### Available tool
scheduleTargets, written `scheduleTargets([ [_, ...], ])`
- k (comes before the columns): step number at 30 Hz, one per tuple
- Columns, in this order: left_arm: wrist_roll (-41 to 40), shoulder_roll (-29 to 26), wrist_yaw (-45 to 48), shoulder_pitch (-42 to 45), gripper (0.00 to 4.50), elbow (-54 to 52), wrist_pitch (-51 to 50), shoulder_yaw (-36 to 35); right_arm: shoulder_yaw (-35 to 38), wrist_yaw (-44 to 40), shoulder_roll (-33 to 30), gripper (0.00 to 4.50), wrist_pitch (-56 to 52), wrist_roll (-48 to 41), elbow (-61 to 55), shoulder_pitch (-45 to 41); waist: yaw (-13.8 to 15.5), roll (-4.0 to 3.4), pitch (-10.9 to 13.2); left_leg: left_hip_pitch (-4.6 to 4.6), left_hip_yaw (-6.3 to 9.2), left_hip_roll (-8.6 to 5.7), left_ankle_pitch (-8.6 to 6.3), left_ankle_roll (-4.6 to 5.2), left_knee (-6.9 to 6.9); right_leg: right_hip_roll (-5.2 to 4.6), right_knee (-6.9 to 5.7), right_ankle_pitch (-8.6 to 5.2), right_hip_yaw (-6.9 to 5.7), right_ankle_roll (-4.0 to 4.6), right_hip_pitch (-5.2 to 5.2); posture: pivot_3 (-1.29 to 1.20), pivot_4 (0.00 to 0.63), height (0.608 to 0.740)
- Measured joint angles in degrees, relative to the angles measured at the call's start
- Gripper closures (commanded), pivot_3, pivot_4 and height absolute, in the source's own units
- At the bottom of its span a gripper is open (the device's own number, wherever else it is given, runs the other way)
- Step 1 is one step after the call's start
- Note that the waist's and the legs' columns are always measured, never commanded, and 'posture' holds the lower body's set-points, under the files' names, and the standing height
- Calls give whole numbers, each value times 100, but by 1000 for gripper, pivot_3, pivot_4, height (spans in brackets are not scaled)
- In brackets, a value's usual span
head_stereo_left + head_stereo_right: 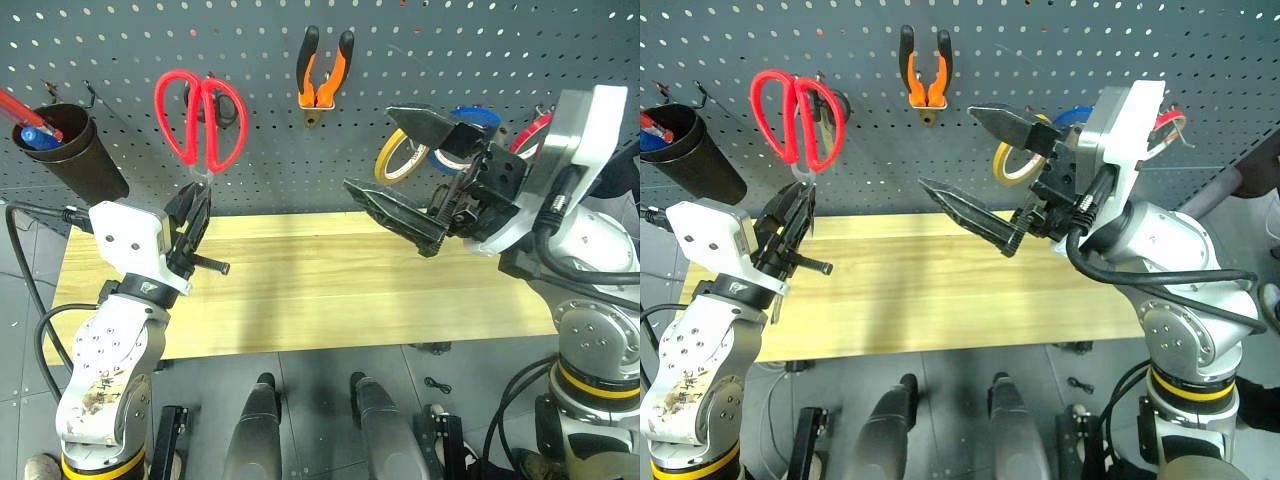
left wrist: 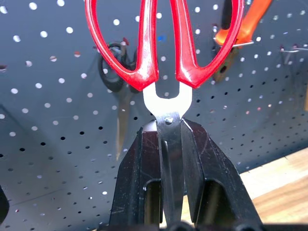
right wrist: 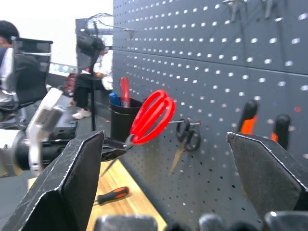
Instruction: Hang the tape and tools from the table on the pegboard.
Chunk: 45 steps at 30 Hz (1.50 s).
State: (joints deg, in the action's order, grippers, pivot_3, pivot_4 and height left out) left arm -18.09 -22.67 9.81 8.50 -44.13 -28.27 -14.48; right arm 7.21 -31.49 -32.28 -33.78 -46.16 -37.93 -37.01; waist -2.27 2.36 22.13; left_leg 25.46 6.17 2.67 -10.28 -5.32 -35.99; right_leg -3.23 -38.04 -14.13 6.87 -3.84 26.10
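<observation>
Backdrop: dark grey pegboard [image 1: 120, 40] w/ rows of small oval holes fills upper half of head views; light wood bench [image 1: 300, 290] runs across middle, below it.
Left hand: left hand [image 1: 192, 222], lower left of head views, fingers clamped tight on blades of red-handled scissors [image 1: 200, 118]; fingers point up toward board.
Scissors: handles up, blades down in the grip, red loops against pegboard at upper left. Wrist view has pivot screw just above the black fingertips [image 2: 144, 144]. Can't tell if a loop sits on a hook.
Right hand: right hand [image 1: 390, 160], centre-right of head views, jaws spread wide, nothing between them; raised above bench, in front of board.
Pliers: orange-and-black pliers [image 1: 323, 72] hang on board at top centre, handles up.
Tape: yellowish-tan tape [image 1: 395, 160] on board at right of centre, partly behind right hand's upper finger.
Screwdriver: orange-and-black screwdriver [image 3: 111, 195] lies flat on bench near board, seen in right wrist view.
Other on board: small black-handled scissors [image 3: 186, 139] on a hook behind/beside red pair; blue roll [image 1: 478, 120] and thin red roll [image 1: 533, 130] at upper right; black cup [image 1: 75, 150] at upper left w/ red and blue items inside.
Background: person [image 3: 89, 77] sitting well back, far left of right wrist view.
</observation>
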Motion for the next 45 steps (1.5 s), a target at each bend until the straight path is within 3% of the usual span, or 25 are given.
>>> scheduleTargets([
  [22,772,-53,-40,507,4382,1140,-20,585,-179,-172,78,0,212,324,362,-295,9,0,-9,0,1,0,0,1,-4,-2,-6,3,-3,3,0,26,345,740],
  [31,888,88,73,687,219,1750,180,673,-410,-105,107,0,229,785,542,-237,10,0,-10,4,1,-2,1,2,-9,-3,-7,9,-3,0,1,34,364,740],
  [32,887,66,121,507,30,1693,187,651,-437,-132,105,0,260,836,538,-127,-3,0,-10,2,0,-1,0,3,-8,-3,-5,9,-2,0,1,34,364,740],
  [36,882,-14,293,-248,30,1641,167,438,-483,-264,32,0,281,1017,581,265,-8,0,-10,3,0,-2,1,4,-5,-4,-11,10,-2,0,6,41,372,740],
  [45,551,-306,556,-666,30,2419,-483,-347,-1348,-569,-37,0,272,1499,596,604,9,1,-10,-11,1,1,12,14,-7,3,-13,20,-1,-1,-5,57,400,740],
])
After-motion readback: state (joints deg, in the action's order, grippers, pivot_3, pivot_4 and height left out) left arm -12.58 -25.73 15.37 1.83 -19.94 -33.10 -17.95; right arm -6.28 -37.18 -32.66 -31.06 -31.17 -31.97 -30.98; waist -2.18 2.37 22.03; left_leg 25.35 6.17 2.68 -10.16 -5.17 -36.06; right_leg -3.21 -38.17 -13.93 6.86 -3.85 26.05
